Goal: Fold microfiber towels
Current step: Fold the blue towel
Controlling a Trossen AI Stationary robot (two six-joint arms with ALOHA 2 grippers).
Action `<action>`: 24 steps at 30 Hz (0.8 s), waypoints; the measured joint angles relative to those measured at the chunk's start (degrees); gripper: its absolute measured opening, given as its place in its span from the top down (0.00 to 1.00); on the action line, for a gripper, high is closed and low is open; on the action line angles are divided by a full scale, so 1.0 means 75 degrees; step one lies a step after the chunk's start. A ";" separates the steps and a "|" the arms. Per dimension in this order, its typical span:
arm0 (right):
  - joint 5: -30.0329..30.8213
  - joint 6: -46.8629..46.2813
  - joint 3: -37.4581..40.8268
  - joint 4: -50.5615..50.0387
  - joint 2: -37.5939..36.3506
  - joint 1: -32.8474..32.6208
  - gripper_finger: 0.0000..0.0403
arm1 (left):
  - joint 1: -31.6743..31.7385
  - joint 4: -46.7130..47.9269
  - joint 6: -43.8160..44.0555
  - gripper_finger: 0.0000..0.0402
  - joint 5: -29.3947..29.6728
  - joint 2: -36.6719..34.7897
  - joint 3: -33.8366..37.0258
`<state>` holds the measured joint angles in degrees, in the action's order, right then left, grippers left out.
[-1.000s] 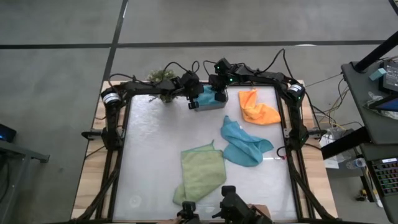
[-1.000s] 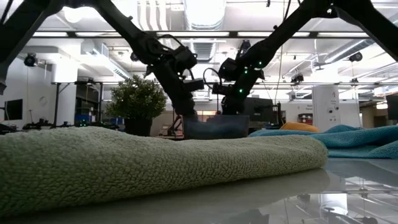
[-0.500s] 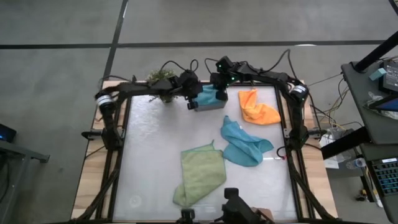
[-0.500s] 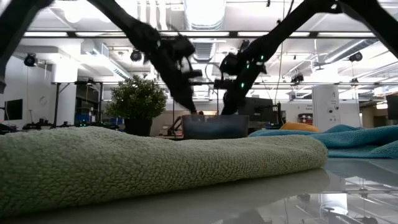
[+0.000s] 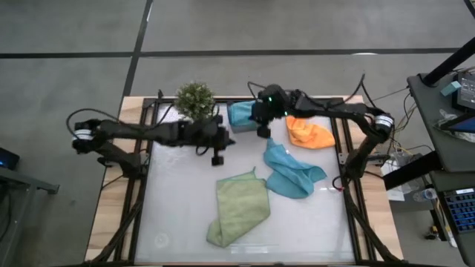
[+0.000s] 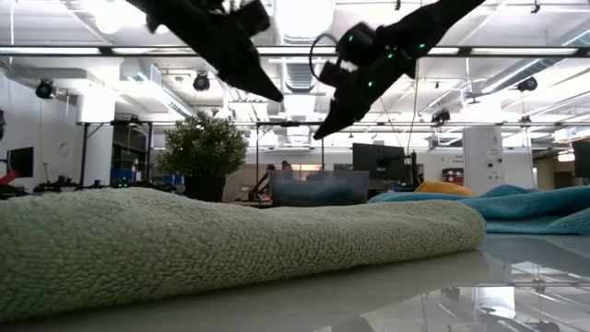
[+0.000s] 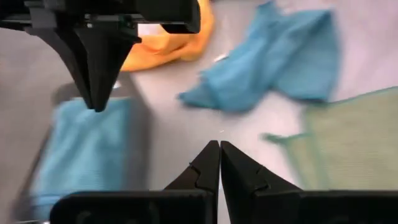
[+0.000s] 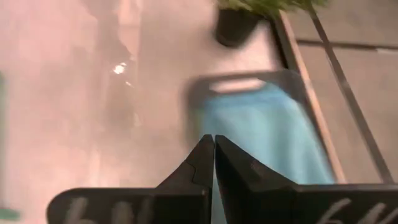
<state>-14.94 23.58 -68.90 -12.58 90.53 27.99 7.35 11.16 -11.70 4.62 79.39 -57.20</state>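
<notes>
A teal-blue towel (image 5: 240, 113) lies folded in the grey bin (image 5: 242, 127) at the table's far edge. On the table lie an orange towel (image 5: 308, 132), crumpled at the far right, a rumpled teal-blue towel (image 5: 292, 169) right of the middle, and a light green towel (image 5: 239, 208) near the front. My left gripper (image 5: 217, 157) hangs shut above the table, just near and left of the bin. My right gripper (image 5: 262, 132) hangs shut over the bin's near right corner. Both are high above the table in the low view, and neither holds anything.
A small potted plant (image 5: 195, 99) stands at the far edge, left of the bin. Dark frame rails (image 5: 141, 193) run along the table's left and right sides. Bare white table (image 5: 178, 185) lies left of the green towel.
Both grippers have risen from the bin and drawn back toward the table's near edge, the left one farther and slightly leftward. Both have stayed shut. The teal-blue towel has stayed in the bin, and the towels on the table have not moved.
</notes>
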 joint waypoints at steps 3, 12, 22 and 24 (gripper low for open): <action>-0.0003 -0.0245 0.0648 0.0793 -0.0411 -0.0526 0.98 | -0.0507 -0.0492 0.0560 1.00 0.0000 -0.0370 0.0709; -0.0006 -0.0591 0.1549 0.1574 -0.0691 -0.1856 0.98 | -0.1145 -0.2487 0.1114 1.00 0.0046 -0.0538 0.2154; 0.0524 -0.2457 0.0836 -0.1058 -0.0587 -0.2401 0.80 | -0.1145 -0.2407 0.1213 1.00 0.0107 -0.0550 0.2236; 0.0945 -0.2731 0.0864 -0.1490 -0.0584 -0.2446 0.74 | -0.1145 -0.2428 0.0995 1.00 0.0294 -0.0550 0.2236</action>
<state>-7.85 3.10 -62.42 -23.75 86.15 9.65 -1.23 -7.05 -4.23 6.83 75.26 -40.42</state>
